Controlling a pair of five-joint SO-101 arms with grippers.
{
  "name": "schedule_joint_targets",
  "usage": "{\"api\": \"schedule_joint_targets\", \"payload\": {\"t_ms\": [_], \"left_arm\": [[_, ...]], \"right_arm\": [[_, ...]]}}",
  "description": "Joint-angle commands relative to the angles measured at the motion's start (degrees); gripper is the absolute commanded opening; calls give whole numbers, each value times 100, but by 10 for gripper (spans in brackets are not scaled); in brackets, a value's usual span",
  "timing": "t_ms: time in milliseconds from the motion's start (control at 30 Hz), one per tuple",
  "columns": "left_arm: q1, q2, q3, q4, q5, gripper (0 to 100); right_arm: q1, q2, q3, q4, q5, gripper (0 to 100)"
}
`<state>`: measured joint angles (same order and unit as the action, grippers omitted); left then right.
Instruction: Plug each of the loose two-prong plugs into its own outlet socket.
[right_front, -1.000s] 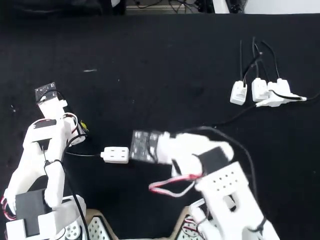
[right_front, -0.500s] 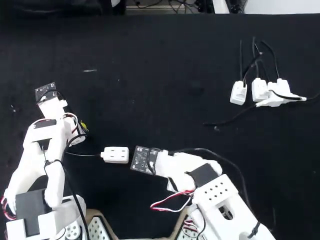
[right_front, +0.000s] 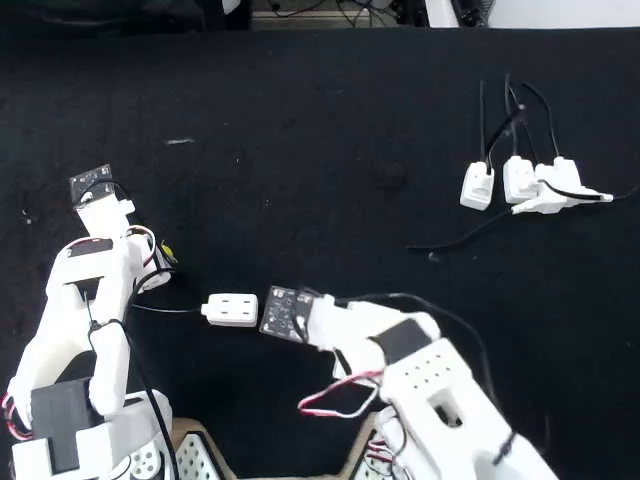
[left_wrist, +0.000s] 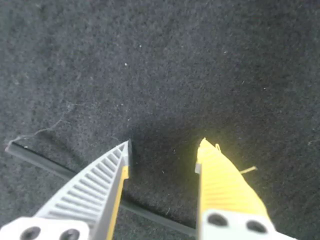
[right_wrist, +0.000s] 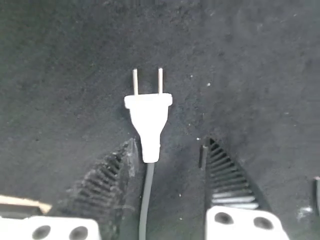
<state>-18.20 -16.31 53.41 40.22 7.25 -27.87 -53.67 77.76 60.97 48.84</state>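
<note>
1. Lying on the black table (right_front: 300, 120), high view: a white outlet socket (right_front: 230, 310) sits just beside the right arm's wrist, and a cluster of white plugs (right_front: 520, 180) lies well apart.
2. Left wrist view: the left gripper (left_wrist: 164, 147) is spread and holds nothing, with a black cord (left_wrist: 40, 159) crossing beneath it.
3. Right wrist view: the right gripper (right_wrist: 169, 147) is spread. The two-prong plug (right_wrist: 148, 115) lies flat and ungripped, its tail between the fingertips and its prongs pointing away.

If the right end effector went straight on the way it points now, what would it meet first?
Likely the white two-prong plug: its body lies mostly beyond the open right end effector, prongs pointing away. The end effector's height over the table is unclear.
</note>
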Motion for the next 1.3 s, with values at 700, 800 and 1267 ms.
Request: {"api": "schedule_joint_targets", "payload": {"t_ms": [700, 800, 1267], "left_arm": [[-31, -141, -13, -88, 44, 223], [-31, -141, -13, -88, 44, 223], [-31, -141, -13, -88, 44, 223]], "right_arm": [[-141, 2642, -954, -1143, -492, 188], [-9, 2677, -954, -1143, -387, 178], [-176, 2633, -1429, -862, -695, 11]]}}
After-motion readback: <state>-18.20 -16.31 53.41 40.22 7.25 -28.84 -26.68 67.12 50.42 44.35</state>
